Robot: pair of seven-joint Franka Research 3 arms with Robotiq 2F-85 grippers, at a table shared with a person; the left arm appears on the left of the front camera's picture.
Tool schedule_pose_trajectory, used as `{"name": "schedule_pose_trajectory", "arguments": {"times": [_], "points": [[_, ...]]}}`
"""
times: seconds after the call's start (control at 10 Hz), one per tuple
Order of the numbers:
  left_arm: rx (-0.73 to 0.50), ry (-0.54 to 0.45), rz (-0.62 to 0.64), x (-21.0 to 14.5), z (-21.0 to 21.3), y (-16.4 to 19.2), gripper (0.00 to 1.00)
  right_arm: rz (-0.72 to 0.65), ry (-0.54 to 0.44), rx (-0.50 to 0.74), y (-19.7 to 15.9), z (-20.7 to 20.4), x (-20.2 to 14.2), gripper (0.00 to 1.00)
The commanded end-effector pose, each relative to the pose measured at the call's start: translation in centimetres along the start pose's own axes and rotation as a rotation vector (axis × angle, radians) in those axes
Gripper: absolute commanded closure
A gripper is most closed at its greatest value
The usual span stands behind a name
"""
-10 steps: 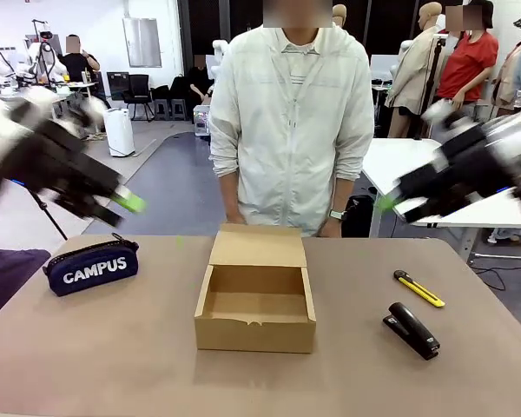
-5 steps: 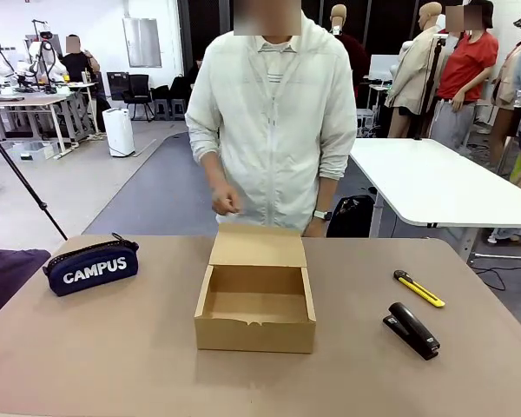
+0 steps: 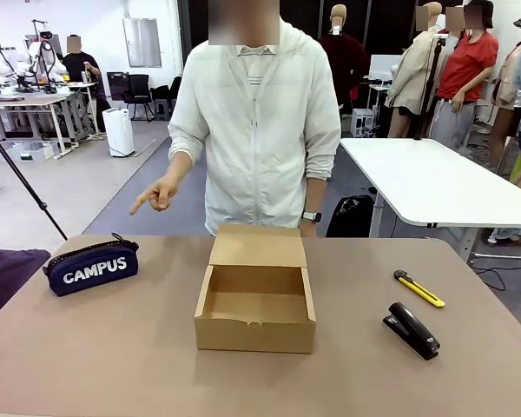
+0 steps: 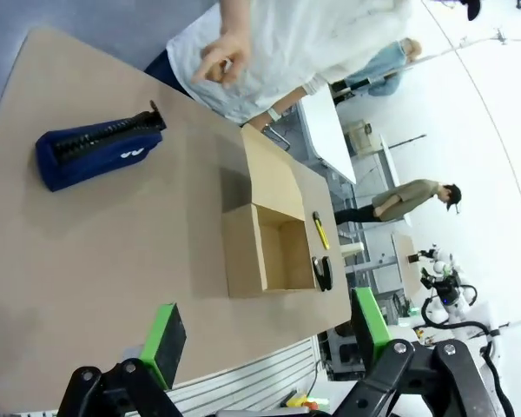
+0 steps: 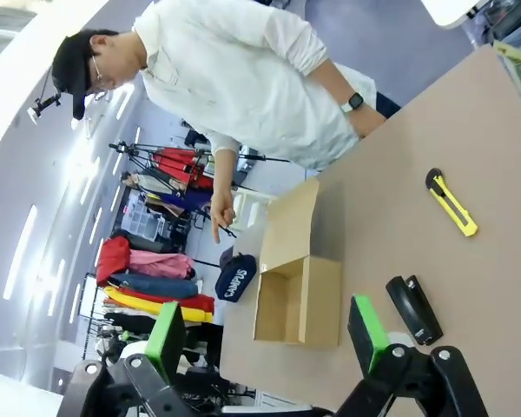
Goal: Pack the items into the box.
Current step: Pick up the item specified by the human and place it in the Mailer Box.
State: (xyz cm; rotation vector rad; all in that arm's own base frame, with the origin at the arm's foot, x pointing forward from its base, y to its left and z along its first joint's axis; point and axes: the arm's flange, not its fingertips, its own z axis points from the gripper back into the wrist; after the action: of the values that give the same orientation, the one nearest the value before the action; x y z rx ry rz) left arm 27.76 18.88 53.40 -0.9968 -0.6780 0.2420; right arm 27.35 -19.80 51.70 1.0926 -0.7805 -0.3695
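Both of my hands are wide open and hold nothing. In the left wrist view the left hand [image 4: 267, 330] hangs high over the tabletop [image 4: 87, 287], and in the right wrist view the right hand [image 5: 267, 335] hangs high over it too.

In the front view the pouch [image 3: 91, 268] lies at the left of the frame, zip upward, well apart from the box [image 3: 255, 327]. The box stands in the middle with its lid flap folded back and nothing inside. The knife [image 3: 418, 288] lies flat at the right of the frame, near the stapler [image 3: 412, 329] but not touching it. The person's own hand [image 3: 156, 195] points toward the left side, I think at the pouch.

The pouch is soft fabric and probably light, so it will give under the pads. I would take it across its short width at the middle, one pad on each long side. The knife is stiff, slim and low on the tabletop, and its smooth body may slip, so I would pinch it across the narrow body at mid-length. The cardboard box looks light and may slide if I bump it.
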Motion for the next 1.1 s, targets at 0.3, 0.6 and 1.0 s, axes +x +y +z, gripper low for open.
{"name": "schedule_pose_trajectory", "arguments": {"times": [0.3,0.6,1.0], "points": [[-0.015,-0.006,0.01,0.2,0.3,0.2,0.0,0.021,-0.011,0.012,0.2,0.6,0.3,0.0],[-0.015,-0.006,0.01,0.2,0.3,0.2,0.0,0.021,-0.011,0.012,0.2,0.6,0.3,0.0],[0.086,0.052,0.004,1.4,-1.2,-0.6,0.0,0.021,-0.011,0.012,0.2,0.6,0.3,0.0]]}}
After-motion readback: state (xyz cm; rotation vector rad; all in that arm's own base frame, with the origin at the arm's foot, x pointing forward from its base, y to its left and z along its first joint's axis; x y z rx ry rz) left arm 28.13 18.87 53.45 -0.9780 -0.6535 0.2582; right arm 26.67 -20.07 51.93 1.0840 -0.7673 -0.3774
